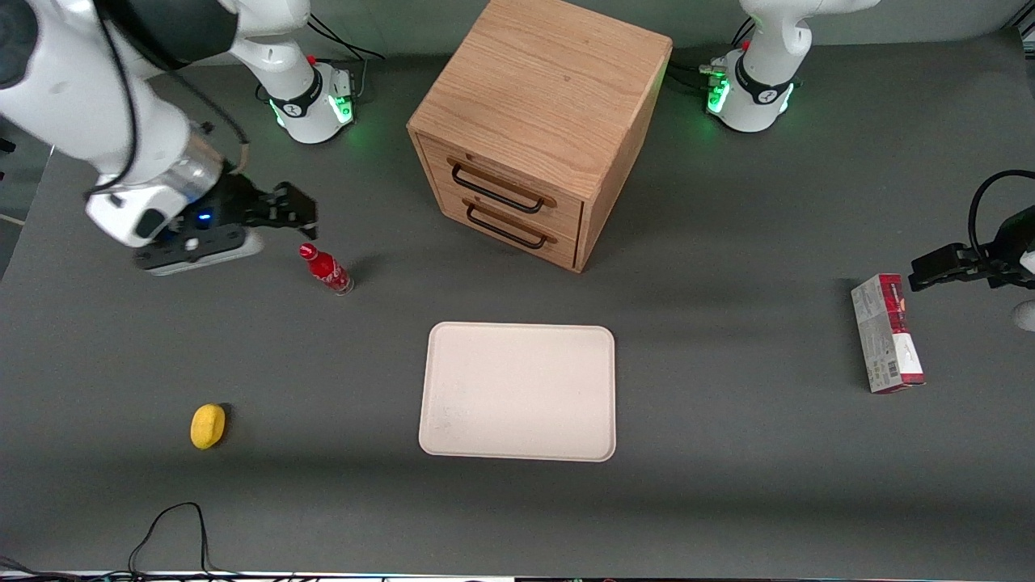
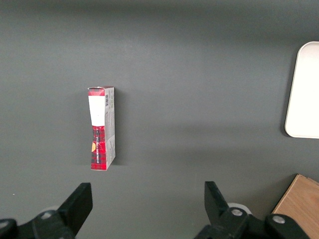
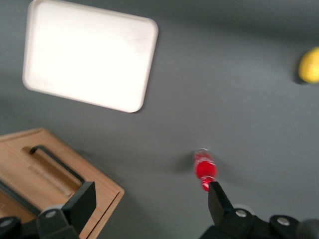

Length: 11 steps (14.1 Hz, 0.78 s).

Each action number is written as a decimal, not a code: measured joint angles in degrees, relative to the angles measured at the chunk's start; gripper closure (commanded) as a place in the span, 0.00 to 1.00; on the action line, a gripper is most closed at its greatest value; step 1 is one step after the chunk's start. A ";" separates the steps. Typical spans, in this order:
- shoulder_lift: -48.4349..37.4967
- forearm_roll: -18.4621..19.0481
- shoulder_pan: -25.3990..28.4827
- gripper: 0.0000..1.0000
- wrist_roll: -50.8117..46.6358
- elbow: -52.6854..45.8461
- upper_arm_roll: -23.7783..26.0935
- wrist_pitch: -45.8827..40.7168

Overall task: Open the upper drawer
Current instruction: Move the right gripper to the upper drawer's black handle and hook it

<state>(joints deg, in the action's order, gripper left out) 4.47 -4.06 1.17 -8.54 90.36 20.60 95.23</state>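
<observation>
Viewing from the front, we log the upper drawer (image 1: 508, 184) shut in the oak cabinet (image 1: 540, 121); its long black handle (image 1: 496, 187) runs level across a face turned toward the working arm's end. On the grey table (image 1: 728, 453), the cream tray (image 1: 517, 392) holds nothing. The gripper (image 1: 306, 217) hovers above a red bottle (image 1: 326, 270). Wrist view: fingers (image 3: 79, 204) spread, released, bottle (image 3: 205, 169) just beside one.

Even overhead light, soft shadows on desk (image 1: 728, 453); tray (image 3: 89, 59) blown out white in right wrist view, slight motion blur there; pincer (image 1: 301, 217) open, dark, above desk near bottle (image 1: 327, 270)
</observation>
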 measured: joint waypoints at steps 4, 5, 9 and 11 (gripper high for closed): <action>1.31 -0.14 0.53 0.00 9.22 -1.36 10.20 -1.48; 1.98 -0.19 0.72 0.00 12.26 -1.36 13.13 -1.80; 8.40 -0.21 1.07 0.00 19.32 -1.37 21.18 -1.81; 12.68 -0.29 1.04 0.00 23.02 -1.42 21.71 -1.69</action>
<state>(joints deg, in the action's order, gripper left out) 17.15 -4.36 2.21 14.48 88.93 42.31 93.54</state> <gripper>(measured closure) 0.000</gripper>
